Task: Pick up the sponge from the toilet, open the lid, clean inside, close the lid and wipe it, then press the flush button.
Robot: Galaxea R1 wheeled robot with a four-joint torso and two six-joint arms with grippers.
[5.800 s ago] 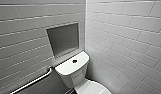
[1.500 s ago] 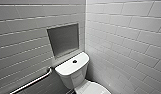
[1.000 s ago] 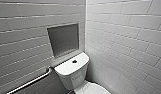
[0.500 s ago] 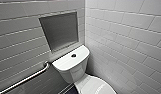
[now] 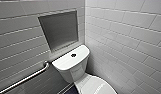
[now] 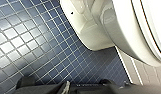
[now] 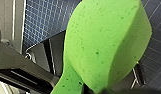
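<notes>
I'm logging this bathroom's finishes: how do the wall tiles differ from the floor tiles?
Wall tiles are white; floor tiles are dark blue. Wall tiles are long rectangles laid in offset rows; floor tiles are small squares in a straight grid. Both show clear grout lines.

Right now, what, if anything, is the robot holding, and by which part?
The right gripper holds the bright green soft sponge, pinched at one squeezed end while the rest of the pad bulges free above the floor.
</notes>
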